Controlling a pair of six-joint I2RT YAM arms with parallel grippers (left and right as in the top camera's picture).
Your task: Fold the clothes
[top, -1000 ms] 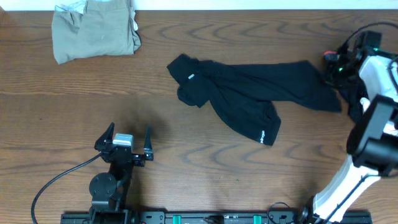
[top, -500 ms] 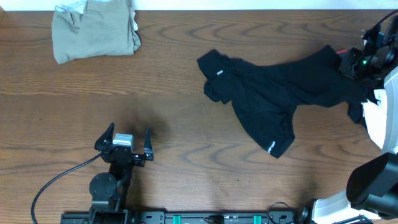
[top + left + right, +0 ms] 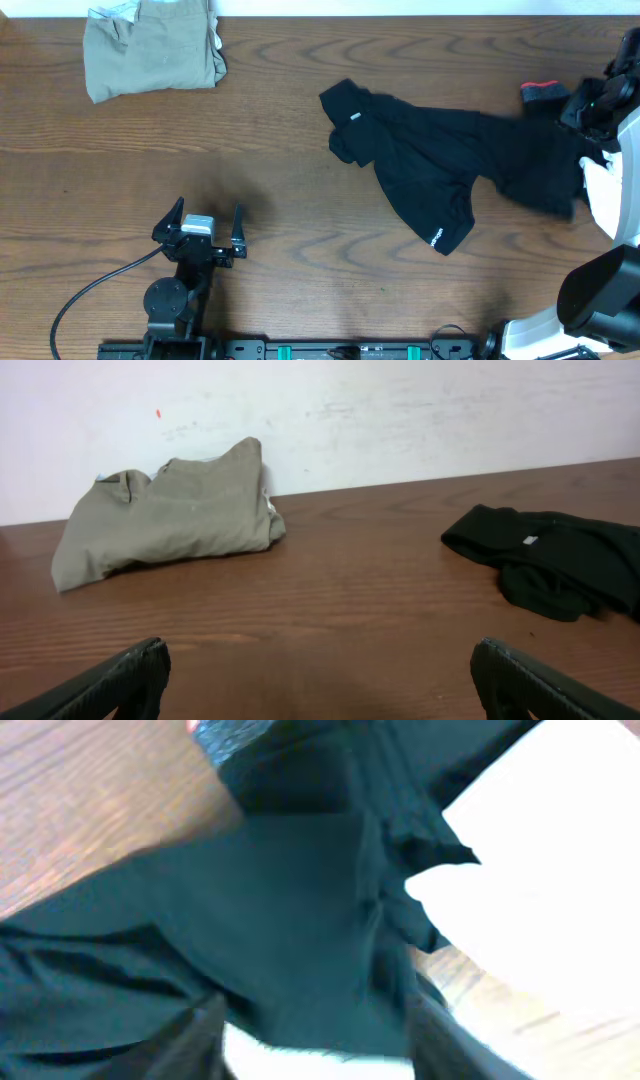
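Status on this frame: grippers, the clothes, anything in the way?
Left gripper open, empty, near table edge. Right gripper open, black garment just released, dropping below its fingers. Garment crumpled, unfolded. Khaki garment far corner, apart.

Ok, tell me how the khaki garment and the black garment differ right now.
Shape: the khaki garment sits bunched in a compact bundle at the table's far left, while the black garment sprawls, rumpled, across the right half. Markings: the black garment shows small white print, the khaki garment none that can be seen. Both are soft cloth lying on the wooden table.
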